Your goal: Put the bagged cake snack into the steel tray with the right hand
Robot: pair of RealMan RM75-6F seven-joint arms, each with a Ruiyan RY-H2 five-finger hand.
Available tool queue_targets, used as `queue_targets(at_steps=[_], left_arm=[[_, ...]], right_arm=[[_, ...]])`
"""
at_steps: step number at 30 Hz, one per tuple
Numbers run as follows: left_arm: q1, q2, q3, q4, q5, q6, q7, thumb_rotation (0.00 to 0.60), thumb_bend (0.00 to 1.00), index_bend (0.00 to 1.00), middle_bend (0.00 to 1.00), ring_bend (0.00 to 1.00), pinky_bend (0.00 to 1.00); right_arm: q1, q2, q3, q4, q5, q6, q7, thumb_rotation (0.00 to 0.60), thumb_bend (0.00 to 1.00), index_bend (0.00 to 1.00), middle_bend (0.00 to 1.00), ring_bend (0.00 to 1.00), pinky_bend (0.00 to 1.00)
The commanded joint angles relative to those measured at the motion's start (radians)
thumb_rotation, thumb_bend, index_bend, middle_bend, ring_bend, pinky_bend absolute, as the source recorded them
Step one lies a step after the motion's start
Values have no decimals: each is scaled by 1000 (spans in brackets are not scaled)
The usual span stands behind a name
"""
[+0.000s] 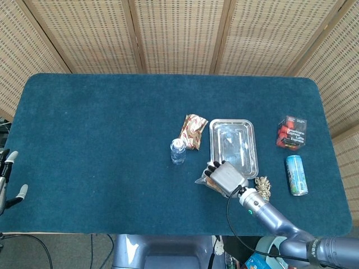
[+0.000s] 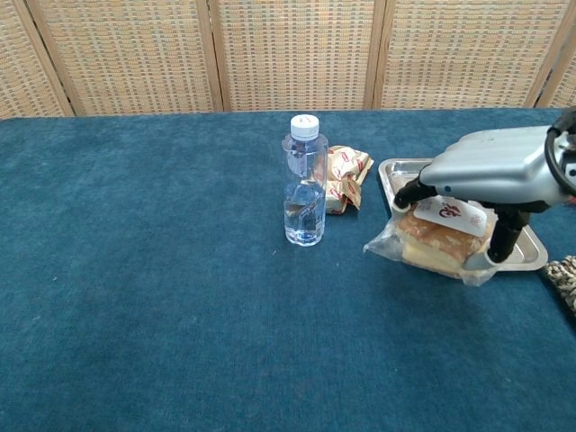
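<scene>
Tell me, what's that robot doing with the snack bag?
The robot's right hand is holding a clear bagged cake snack, lifted above the blue table near the front edge of the steel tray. The tray has nothing in it yet. A water bottle stands nearby. The left hand waits at the table's left edge.

Tray (image 1: 233,147) right of centre on the table (image 1: 101,140); bottle (image 1: 178,151) and packet (image 1: 193,131) left of it, cake (image 2: 438,243) at its near edge.

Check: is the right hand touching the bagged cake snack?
Touching. Chest view shows the right hand gripping the bagged cake snack from above, fingers wrapped on both sides.
</scene>
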Motion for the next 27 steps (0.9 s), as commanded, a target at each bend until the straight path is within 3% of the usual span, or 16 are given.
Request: queue_targets(at_steps=[1,10,27], left_arm=[[-4,0,-3,-10,-7,-5,12,583,366,0,0,0,0],[3,-2,-10,-20,-35,2,16,583,367,0,0,0,0],[-9,-3,-31,-67,-99,-8,83,584,367,0,0,0,0]], right_arm=[[20,20,12,23,1,-27,34,600,302,396,477,333,412],[77,34,37,136,-12,-132,169,600,302,396,477,333,412],[133,36,61,323,-152,-258,445,600,302,396,476,333,412]])
